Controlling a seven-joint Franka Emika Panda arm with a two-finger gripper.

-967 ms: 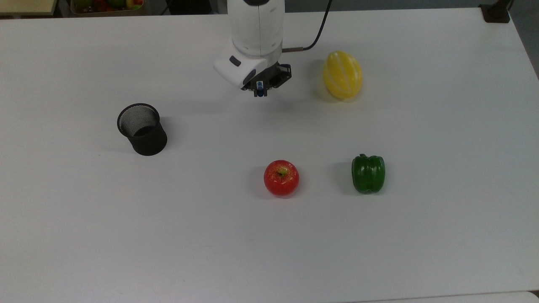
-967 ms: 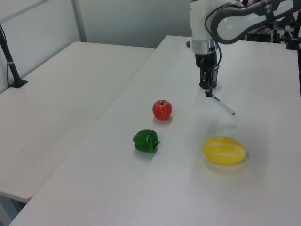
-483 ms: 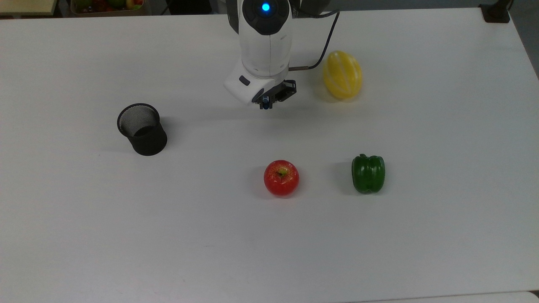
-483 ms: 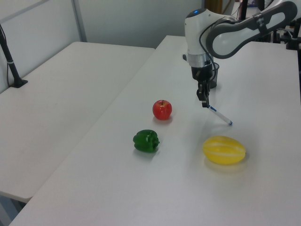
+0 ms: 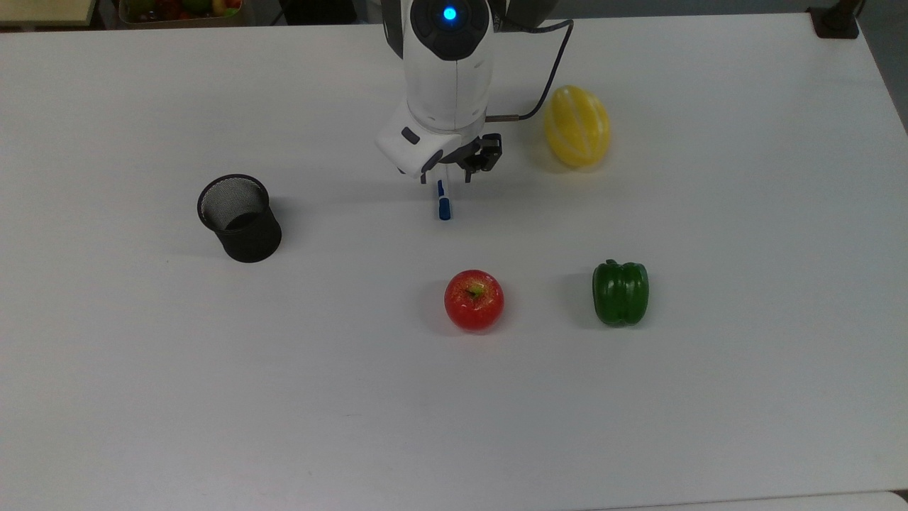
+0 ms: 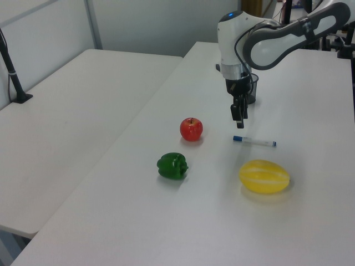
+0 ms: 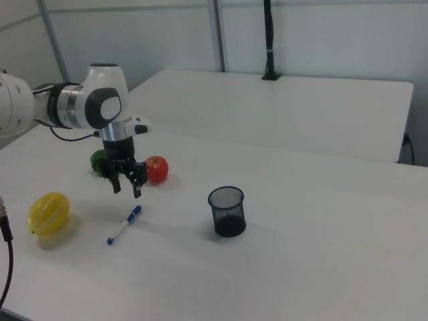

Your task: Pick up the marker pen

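Half a second ago the marker pen (image 5: pixel 443 201) hung tilted from the end effector (image 5: pixel 450 175); now it lies flat on the white worktop (image 5: pixel 454 397), released. In the right view the two fingers stand clearly apart, with nothing between them, and the end effector (image 7: pixel 127 188) hangs a little above the worktop without touching anything. The marker pen (image 7: pixel 124 225) rests just below it, free on the surface. In the top view its white barrel begins under the fingers and its blue cap points toward the apple (image 5: pixel 474 299). In the left view the marker pen (image 6: pixel 254 142) lies almost level, between the end effector (image 6: pixel 238 118) and the melon (image 6: pixel 264 176).

From the top view's left to its right, a black mesh cup (image 5: pixel 239 218) stands upright, well apart from the pen. Then comes the white arm (image 5: pixel 445 67) with a blue light on its top and a black cable running off it. The red apple lies near the pen, lower in the top view. The yellow melon (image 5: pixel 577 125) lies beside the end effector on the top view's right, not touching it. The green pepper (image 5: pixel 621 292) lies next to the apple, apart from it. At the top view's upper left edge there is perhaps a box of fruit (image 5: pixel 181 8), but it is hard to tell.
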